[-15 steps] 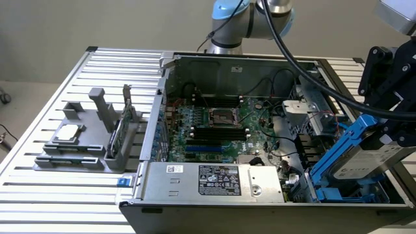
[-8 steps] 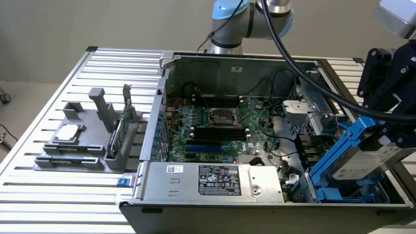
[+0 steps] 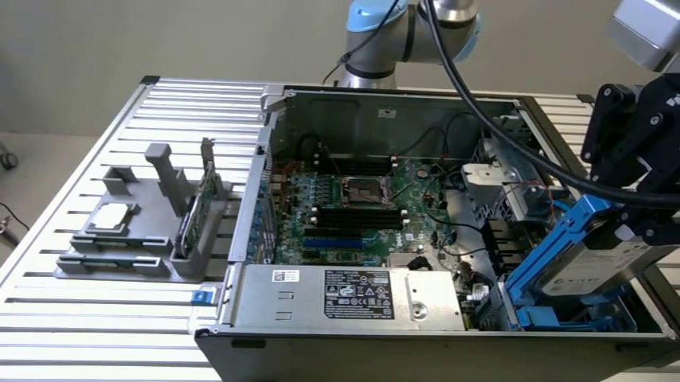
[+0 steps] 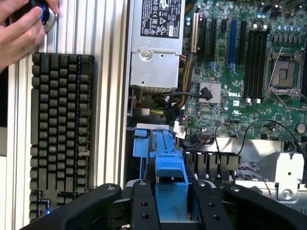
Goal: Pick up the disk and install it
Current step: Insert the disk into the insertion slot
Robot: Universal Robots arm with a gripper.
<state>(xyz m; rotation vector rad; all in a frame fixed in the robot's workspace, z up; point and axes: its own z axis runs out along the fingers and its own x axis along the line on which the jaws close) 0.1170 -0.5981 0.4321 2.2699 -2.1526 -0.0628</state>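
Observation:
The disk [image 3: 600, 267], a silver drive with a white label in a blue plastic frame, hangs tilted over the right end of the open computer case [image 3: 383, 103]. My gripper [image 3: 629, 223] is shut on its upper end. In the wrist view the two black fingers [image 4: 145, 206] clamp the blue frame [image 4: 170, 177] between them, gripper [image 4: 173, 203]. The disk's lower end reaches down to the blue drive bay [image 3: 547, 318] in the case's near right corner. Whether it touches the bay I cannot tell.
The motherboard [image 3: 351, 199] and the grey power supply [image 3: 351, 294] fill the case. A grey holder [image 3: 138, 231] with a small square chip and a green card stands at the exterior view's left. Outside the case lie a black keyboard [image 4: 60, 129] and a person's hand [image 4: 21, 28].

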